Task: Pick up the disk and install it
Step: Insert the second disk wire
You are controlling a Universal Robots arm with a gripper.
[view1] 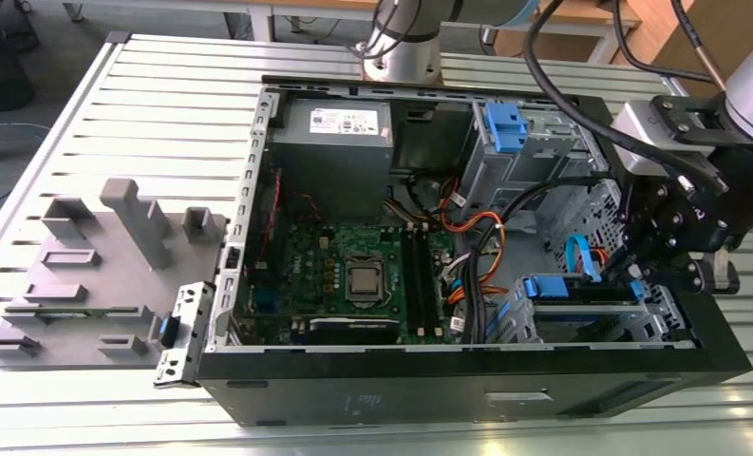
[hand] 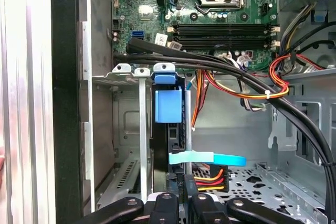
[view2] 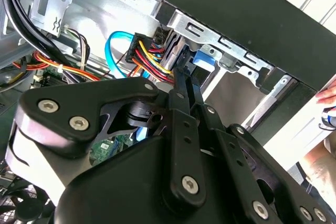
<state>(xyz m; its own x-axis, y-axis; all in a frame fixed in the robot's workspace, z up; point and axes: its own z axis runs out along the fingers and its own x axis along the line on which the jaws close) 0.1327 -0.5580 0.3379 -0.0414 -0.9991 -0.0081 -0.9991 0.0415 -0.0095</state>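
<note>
Ribbed grey tabletop [view1: 122, 104] carries one open computer case [view1: 478, 385]. At its near-right corner one pincer [view1: 655, 271] hangs over the drive cage [view1: 547, 318]; its grip I cannot tell. One disk [hand: 168, 108] stands edgewise in that cage, blue rails showing. One blue cable loops beside it.

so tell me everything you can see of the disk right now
The disk stands on edge inside the lower drive cage of the open computer case. Mostly its blue plastic rail end and a dark narrow edge show. The gripper sits right at its near end; actual contact can't be confirmed.
</note>
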